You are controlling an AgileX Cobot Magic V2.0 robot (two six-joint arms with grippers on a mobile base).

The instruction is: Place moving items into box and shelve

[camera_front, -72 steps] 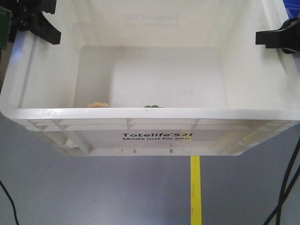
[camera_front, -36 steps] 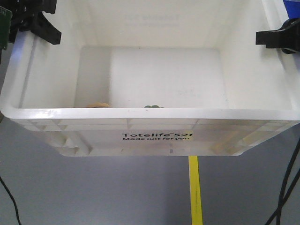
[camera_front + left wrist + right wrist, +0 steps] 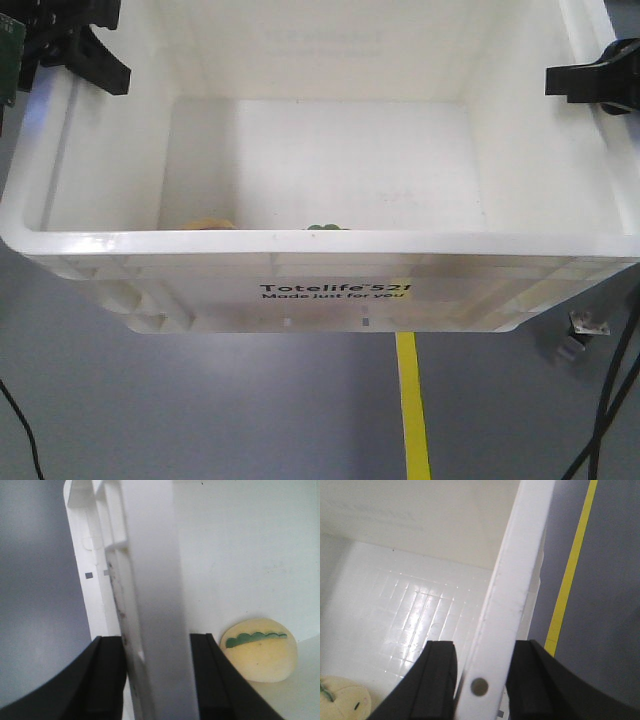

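Since the earlier frame we saw the yellow floor tape [image 3: 412, 410] drift left and a small grey metal fitting [image 3: 580, 335] appear at the right. Our left gripper [image 3: 155, 680] and right gripper [image 3: 480, 675] each pinched a side wall of the white plastic box [image 3: 330, 245]; the pale yellow round toy [image 3: 260, 655] lay inside, near left.

The box [image 3: 330, 290] bears black print on its near outer wall: "Totelife 521", and under it in smaller letters "Made just for you". Faint embossed lettering on the far inner wall cannot be read.
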